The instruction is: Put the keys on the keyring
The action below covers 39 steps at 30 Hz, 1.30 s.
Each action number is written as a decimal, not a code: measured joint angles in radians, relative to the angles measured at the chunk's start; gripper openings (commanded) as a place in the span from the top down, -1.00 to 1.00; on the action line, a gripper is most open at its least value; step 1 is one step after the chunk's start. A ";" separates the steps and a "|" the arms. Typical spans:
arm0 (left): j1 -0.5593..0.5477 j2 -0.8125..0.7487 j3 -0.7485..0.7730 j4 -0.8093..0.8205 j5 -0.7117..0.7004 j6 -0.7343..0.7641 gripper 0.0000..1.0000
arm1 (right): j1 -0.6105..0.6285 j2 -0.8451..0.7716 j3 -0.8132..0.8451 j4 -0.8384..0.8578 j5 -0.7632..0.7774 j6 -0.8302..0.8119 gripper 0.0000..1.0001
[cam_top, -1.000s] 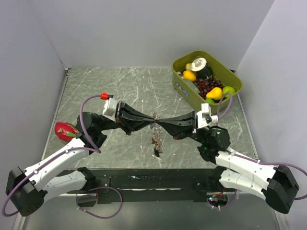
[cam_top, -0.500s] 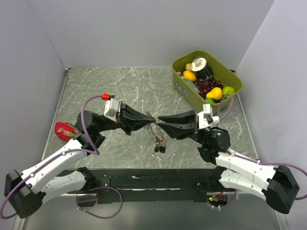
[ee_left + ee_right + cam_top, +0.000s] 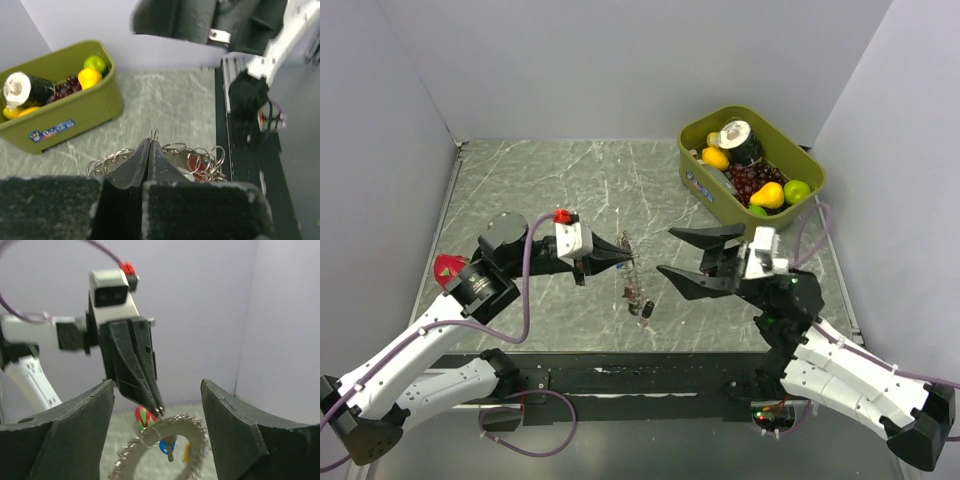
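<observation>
The right gripper [image 3: 665, 251] has let go and drawn back, its jaws now spread wide. The left gripper [image 3: 631, 260] alone pinches the keyring [image 3: 190, 419]. The keys [image 3: 642, 303] hang well clear of the counter [image 3: 540, 190]. The bin [image 3: 95, 107] has a blue sticker [image 3: 50, 131], its writing too small to read.

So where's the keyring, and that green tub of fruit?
keyring [image 3: 186, 418], right wrist view, top of its coiled arc.
green tub [image 3: 80, 107], left wrist view, front wall.

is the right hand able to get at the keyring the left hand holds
Probably yes: the right hand stands open facing the keyring pinched in the shut left hand, nothing between them.
</observation>
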<state>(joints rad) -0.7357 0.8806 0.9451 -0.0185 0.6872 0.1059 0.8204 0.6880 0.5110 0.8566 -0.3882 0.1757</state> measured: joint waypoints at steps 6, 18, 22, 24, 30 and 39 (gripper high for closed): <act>-0.008 -0.003 0.043 -0.176 0.034 0.131 0.98 | 0.000 0.087 0.172 -0.300 -0.107 -0.171 -0.04; -0.013 -0.015 0.059 -0.265 0.071 0.192 0.98 | 0.000 0.194 0.276 -0.659 -0.307 -0.350 0.15; -0.014 -0.015 0.060 -0.264 0.076 0.193 0.98 | 0.000 0.207 0.279 -0.695 -0.333 -0.358 0.23; -0.014 -0.015 0.060 -0.264 0.077 0.192 0.98 | 0.000 0.212 0.280 -0.692 -0.340 -0.355 0.27; -0.014 -0.015 0.060 -0.264 0.091 0.192 0.98 | 0.000 0.215 0.280 -0.646 -0.346 -0.321 0.42; -0.012 -0.016 0.060 -0.257 0.096 0.182 0.98 | 0.002 0.232 0.283 -0.613 -0.369 -0.285 1.00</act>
<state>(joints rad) -0.7475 0.8650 1.0046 -0.2756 0.7834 0.2882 0.8223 0.9195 0.7937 0.2432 -0.7574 -0.1097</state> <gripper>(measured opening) 0.021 0.015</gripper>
